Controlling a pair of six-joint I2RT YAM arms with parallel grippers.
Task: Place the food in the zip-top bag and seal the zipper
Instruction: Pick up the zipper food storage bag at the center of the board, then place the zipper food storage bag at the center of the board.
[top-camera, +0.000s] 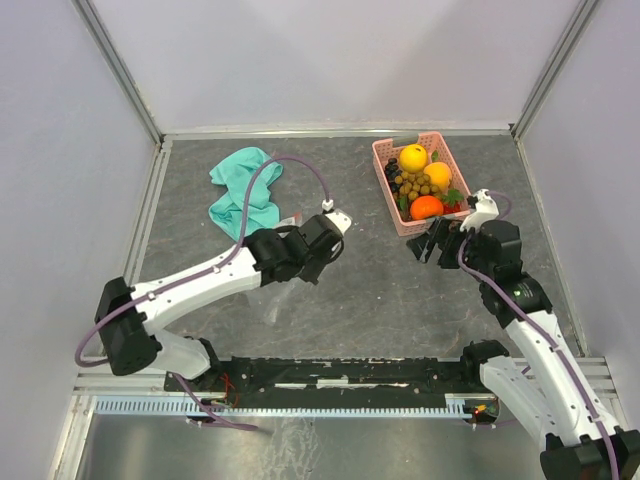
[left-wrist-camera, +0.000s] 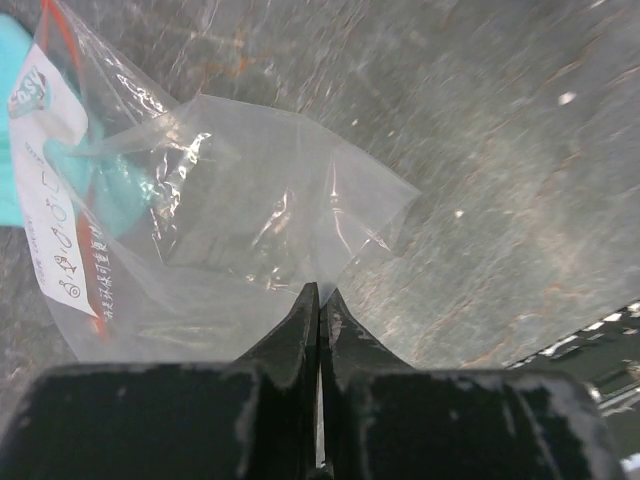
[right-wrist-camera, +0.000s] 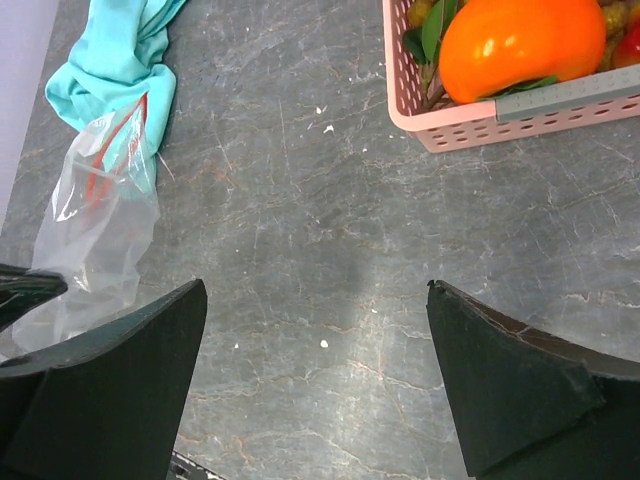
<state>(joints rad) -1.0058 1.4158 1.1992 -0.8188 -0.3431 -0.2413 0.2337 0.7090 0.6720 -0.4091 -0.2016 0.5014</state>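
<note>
Left gripper (left-wrist-camera: 318, 292): fingers pressed together, nipping a thin fold at the closed bottom end of the bag; I judge that is meant to hold the film steady for loading.
Zip-top bag (left-wrist-camera: 250, 230): hanging crumpled above the table (top-camera: 370, 290), running away from the left fingers, its far end near the teal cloth (top-camera: 245, 190). Nothing is inside it.
Zipper (right-wrist-camera: 130, 118): a red strip at the bag's far end, over the cloth's edge; I cannot tell whether it is open.
Left arm: stretched low and forward from its base towards the table's middle, wrist turned down, cable looping over it.
Right gripper (right-wrist-camera: 316, 290): fingers spread wide and holding nothing, over bare table just short of the basket, probably ready for a first pick.
Right arm: elbow raised, forearm reaching forward and inward, wrist pointing more sideways than down.
Pink basket (top-camera: 385, 187): at the far right, well apart from the bag.
Food: all in the basket, with an orange fruit (top-camera: 427, 207) at its near end, then a brownish berry cluster (top-camera: 420, 185), and a lemon (top-camera: 413, 157) farthest back.
</note>
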